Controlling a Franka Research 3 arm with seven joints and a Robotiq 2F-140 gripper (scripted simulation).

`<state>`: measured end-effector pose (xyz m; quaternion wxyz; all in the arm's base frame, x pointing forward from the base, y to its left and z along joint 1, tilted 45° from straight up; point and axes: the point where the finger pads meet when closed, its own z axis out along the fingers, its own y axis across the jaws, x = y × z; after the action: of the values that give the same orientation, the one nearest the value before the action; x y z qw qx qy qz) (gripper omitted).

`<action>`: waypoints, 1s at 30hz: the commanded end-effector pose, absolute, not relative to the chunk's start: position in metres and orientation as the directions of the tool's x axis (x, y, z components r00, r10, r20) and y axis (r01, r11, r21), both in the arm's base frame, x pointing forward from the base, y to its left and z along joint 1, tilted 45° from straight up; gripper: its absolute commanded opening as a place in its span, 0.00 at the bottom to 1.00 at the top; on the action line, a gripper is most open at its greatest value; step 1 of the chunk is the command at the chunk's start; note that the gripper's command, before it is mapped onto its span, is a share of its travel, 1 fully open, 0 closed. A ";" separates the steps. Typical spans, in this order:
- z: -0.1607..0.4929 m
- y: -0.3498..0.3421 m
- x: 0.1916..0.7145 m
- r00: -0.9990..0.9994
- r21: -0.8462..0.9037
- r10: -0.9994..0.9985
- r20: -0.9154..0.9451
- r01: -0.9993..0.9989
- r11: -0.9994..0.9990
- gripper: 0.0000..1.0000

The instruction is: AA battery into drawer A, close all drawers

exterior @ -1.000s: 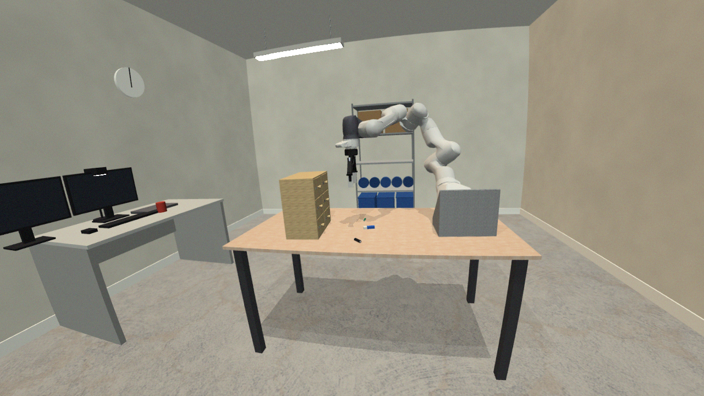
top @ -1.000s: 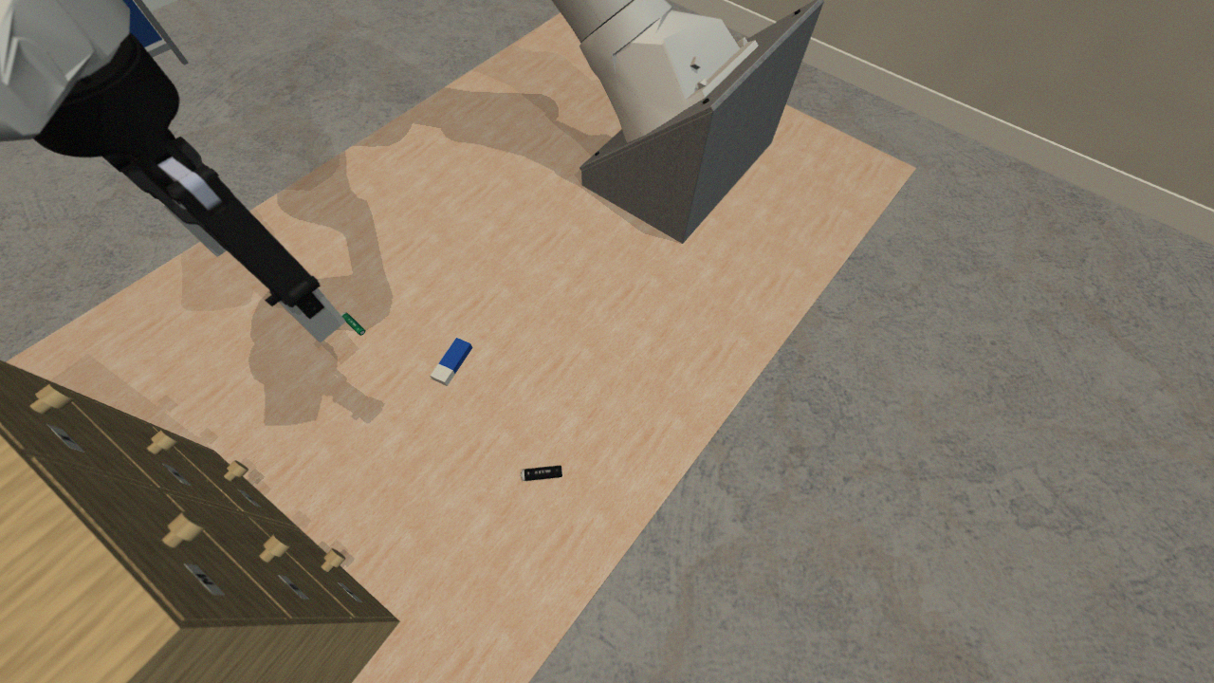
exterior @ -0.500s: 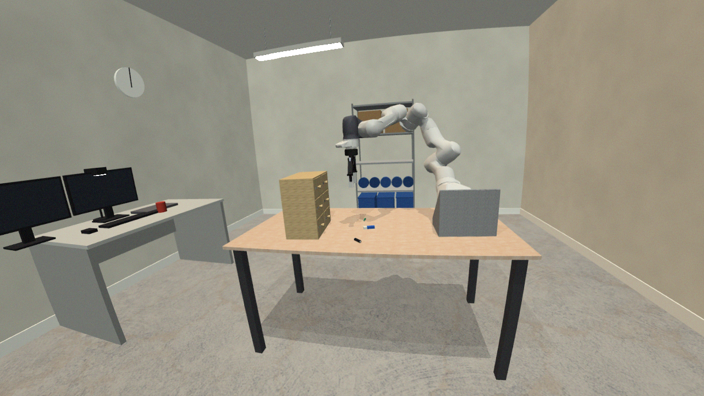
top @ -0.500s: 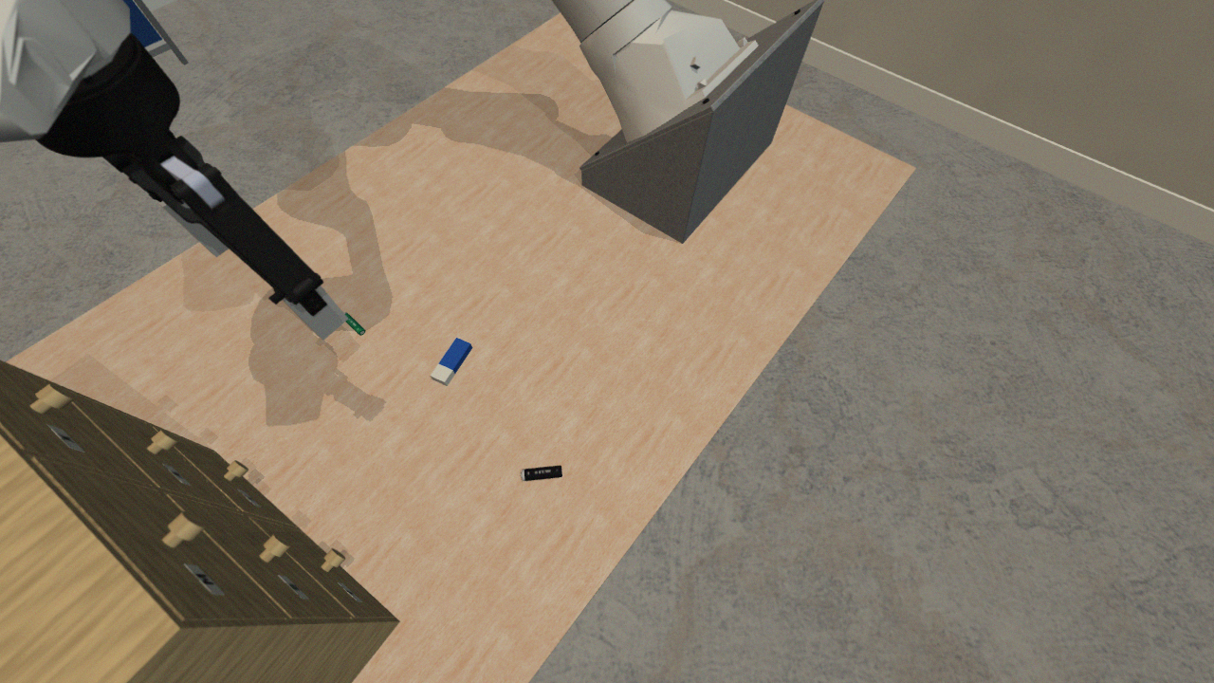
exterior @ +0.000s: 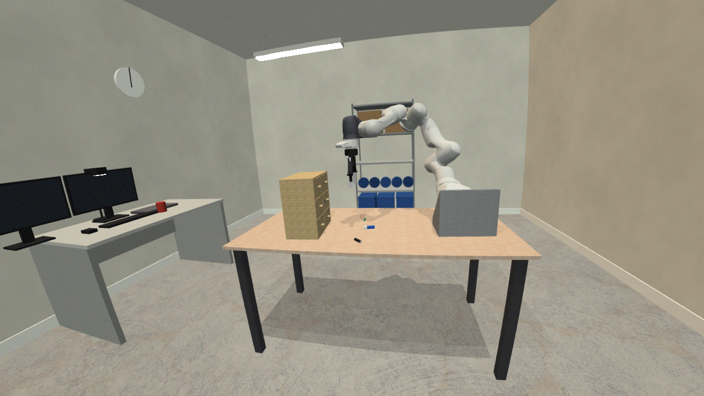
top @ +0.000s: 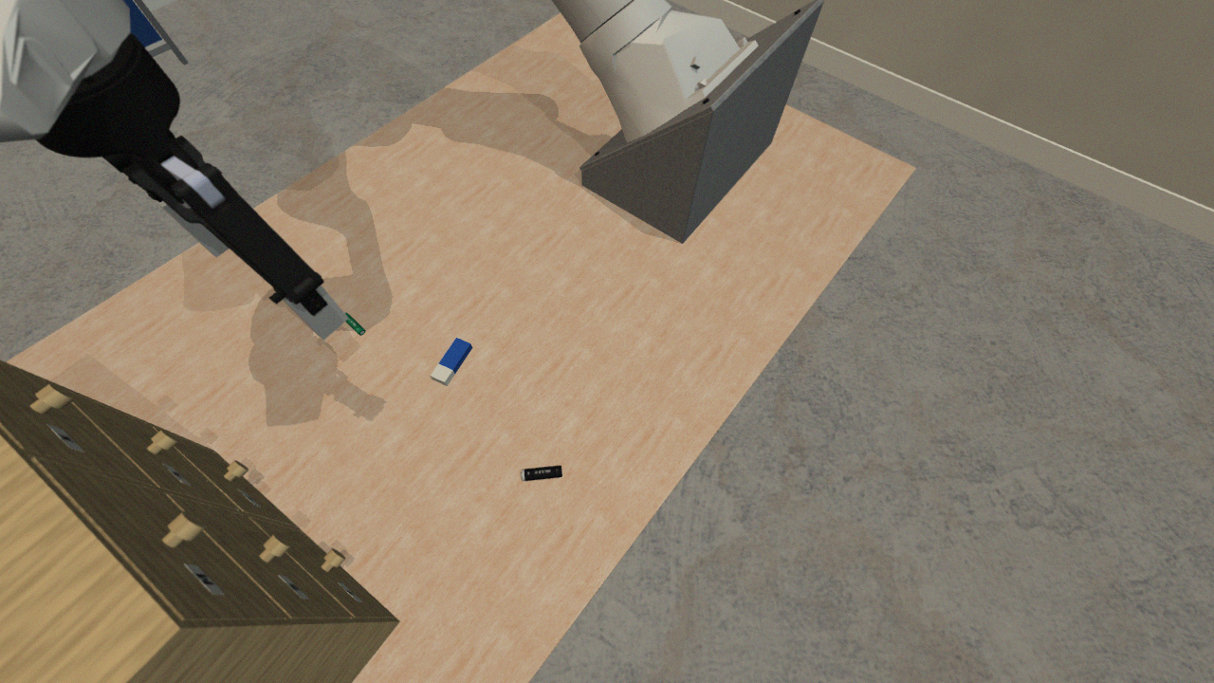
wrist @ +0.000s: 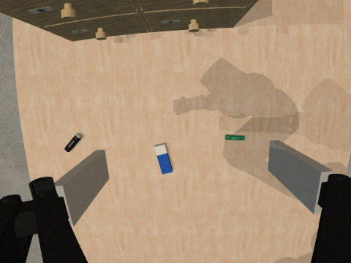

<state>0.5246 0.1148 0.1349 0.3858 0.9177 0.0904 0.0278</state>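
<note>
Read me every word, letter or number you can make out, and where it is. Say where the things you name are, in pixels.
"M", probably: the nearer top drawer's label plate [top: 203, 579].
Other drawer label plates [top: 64, 437] [wrist: 170, 21]: too small or blurred.
Black battery [top: 542, 472] [exterior: 357, 240] [wrist: 73, 142]: print too small.
Green battery [top: 356, 324] [exterior: 364, 219] [wrist: 235, 137]: print too small.

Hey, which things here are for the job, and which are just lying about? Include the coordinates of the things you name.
For the job:
- black battery [top: 542, 472] [exterior: 357, 240] [wrist: 73, 142], probably the AA, being thicker
- chest [top: 76, 577] [exterior: 299, 207] [wrist: 117, 11]
- end effector [top: 269, 282] [exterior: 352, 183] [wrist: 188, 160]

Lying about:
- green battery [top: 356, 324] [exterior: 364, 219] [wrist: 235, 137]
- eraser [top: 455, 353] [exterior: 370, 227] [wrist: 164, 162]
- mug [exterior: 160, 207]

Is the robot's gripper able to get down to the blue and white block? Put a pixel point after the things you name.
Probably yes: the gripper [top: 271, 276] [exterior: 351, 184] [wrist: 188, 160] is open, and nothing seems to stand between it and the block [top: 451, 360] [exterior: 369, 227] [wrist: 163, 159].
</note>
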 end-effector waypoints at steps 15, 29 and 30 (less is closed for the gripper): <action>0.135 0.115 0.525 0.982 0.713 0.188 -0.019 0.144 -0.686 1.00; 0.102 0.146 0.516 0.982 0.713 0.188 -0.020 0.146 -0.686 1.00; 0.096 0.152 0.515 0.982 0.713 0.188 -0.021 0.147 -0.686 1.00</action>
<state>0.5198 0.1334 0.1124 0.3884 0.9160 0.0977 0.0229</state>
